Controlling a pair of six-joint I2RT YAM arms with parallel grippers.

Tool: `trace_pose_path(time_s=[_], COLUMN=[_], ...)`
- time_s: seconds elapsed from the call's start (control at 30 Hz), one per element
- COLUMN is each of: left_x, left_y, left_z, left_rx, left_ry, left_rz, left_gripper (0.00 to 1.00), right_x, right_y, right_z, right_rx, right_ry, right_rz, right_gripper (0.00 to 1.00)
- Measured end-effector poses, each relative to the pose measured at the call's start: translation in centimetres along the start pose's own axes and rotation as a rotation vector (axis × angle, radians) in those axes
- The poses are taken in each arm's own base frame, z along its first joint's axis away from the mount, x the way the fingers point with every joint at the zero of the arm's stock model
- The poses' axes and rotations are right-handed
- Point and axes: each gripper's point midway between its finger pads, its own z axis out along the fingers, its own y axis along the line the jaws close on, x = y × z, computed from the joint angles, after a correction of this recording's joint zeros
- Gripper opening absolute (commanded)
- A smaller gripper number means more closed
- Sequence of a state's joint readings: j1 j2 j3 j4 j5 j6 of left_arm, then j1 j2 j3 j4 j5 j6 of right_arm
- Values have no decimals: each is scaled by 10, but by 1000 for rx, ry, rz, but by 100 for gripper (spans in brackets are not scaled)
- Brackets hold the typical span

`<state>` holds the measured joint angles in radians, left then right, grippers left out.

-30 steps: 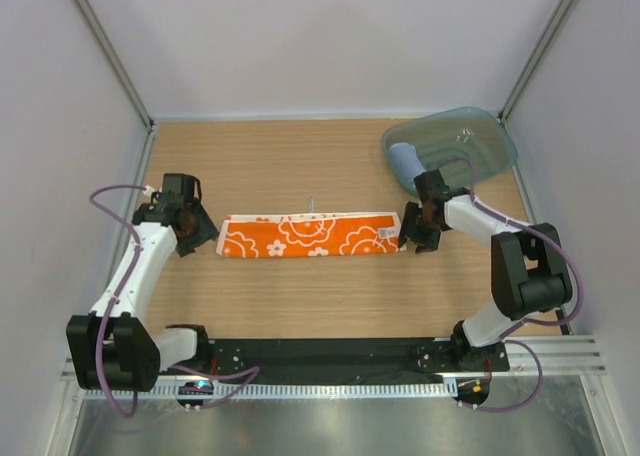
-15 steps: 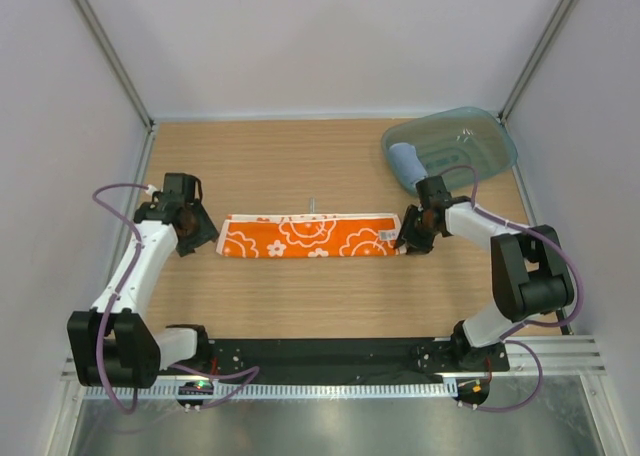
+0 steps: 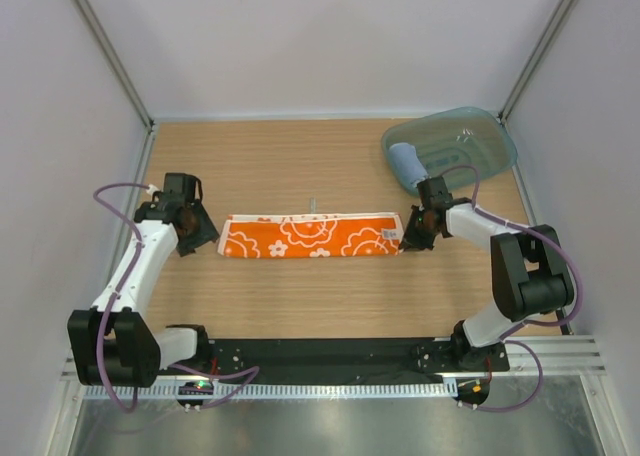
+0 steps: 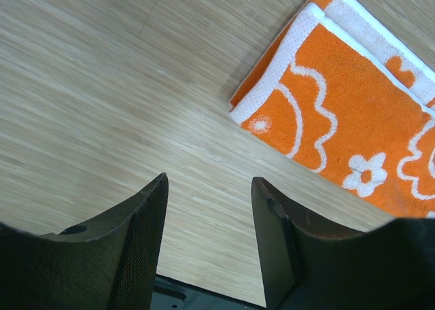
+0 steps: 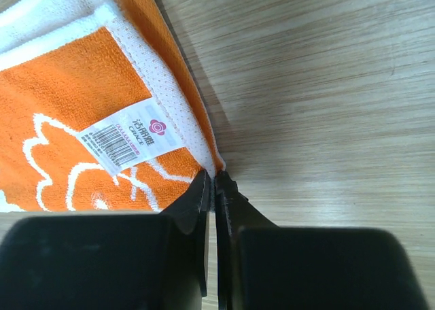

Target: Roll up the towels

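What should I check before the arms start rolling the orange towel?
1. The orange towel lies folded in a flat strip: ok.
2. The right gripper is shut at the towel's right-end corner: ok.
3. Cloth is actually pinched between its tips: ok.
4. The left gripper is on the towel's other end: not ok, it is open over the bare table beside it.
5. The blue towel is out of the way in the tray: ok.

We see a lab test cell. Blank white panels [image 3: 330, 46] and metal posts [image 3: 105, 46] enclose our wooden table [image 3: 330, 296].
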<state>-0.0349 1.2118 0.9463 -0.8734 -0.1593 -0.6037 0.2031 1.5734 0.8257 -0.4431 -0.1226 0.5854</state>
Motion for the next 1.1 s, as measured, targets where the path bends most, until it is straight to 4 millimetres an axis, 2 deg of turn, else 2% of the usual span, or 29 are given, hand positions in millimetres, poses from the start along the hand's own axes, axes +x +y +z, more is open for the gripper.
trace_pose_path(time_s=[0.1, 0.17, 0.27, 0.4, 0.47, 0.57, 0.6, 0.7, 0.77, 0.87, 1.1], left_x=[1, 3, 7, 8, 9, 10, 10, 10, 10, 9, 7], left_y=[-1, -4, -7, -9, -10, -12, -12, -12, -12, -12, -12], left_z=[0, -1, -2, -4, -4, -4, -4, -4, -5, -6, -9], left_rx=[7, 27, 50, 70, 74, 84, 87, 89, 90, 92, 96], left_ry=[5, 17, 40, 43, 46, 53, 54, 54, 52, 45, 31], left_rz=[6, 14, 38, 45, 48, 55, 57, 59, 59, 58, 56], left_gripper=[53, 53, 54, 54, 53, 53, 53, 53, 53, 53, 54], right_x=[-3, -8, -21, -52, -63, -64, -53, -36, -24, -1, 39], right_y=[-5, -16, -26, -10, 10, 49, 75, 131, 158, 198, 267], right_z=[-2, -9, -29, -65, -79, -95, -97, -98, -95, -89, -77], right_rx=[32, 100, 183, 210, 202, 183, 155, 103, 81, 54, -13], right_ry=[-11, -29, -68, -163, -209, -247, -245, -244, -236, -215, -193], right_rz=[-12, -27, -58, -100, -143, -239, -310, -429, -484, -563, -665], right_gripper=[1, 1, 1, 1, 1, 1, 1, 1, 1, 1, 1])
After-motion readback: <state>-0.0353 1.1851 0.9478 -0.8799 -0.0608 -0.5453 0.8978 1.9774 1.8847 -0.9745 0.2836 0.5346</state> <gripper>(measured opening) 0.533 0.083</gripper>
